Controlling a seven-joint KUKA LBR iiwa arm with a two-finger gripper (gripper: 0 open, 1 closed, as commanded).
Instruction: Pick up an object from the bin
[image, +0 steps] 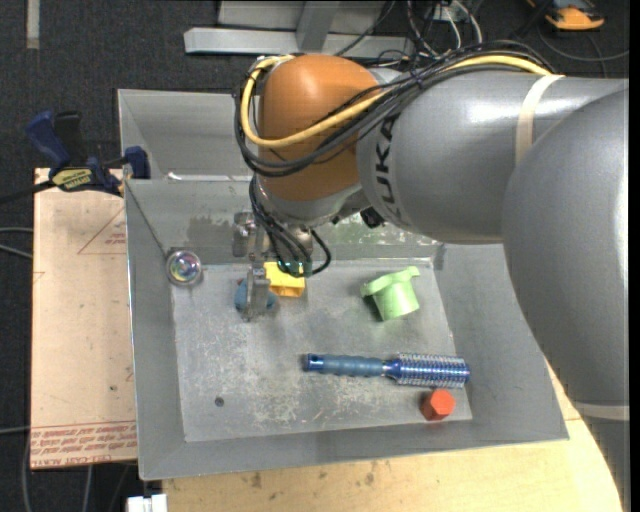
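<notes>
Thick grey arm bent down at the wrist, gripper hanging low.
The bulky, smooth grey metal arm (500, 150) comes in from the right of the view and spans its upper right part. At the arm's end, a rounded glossy orange cover (305, 125) sits over the wrist. A bundle of black and yellow cables (400, 85) loops across the cover and runs back along the arm. Below the cover, the small metal two-finger gripper (257, 295) hangs pointing downward, its tip left of the view's centre.
</notes>
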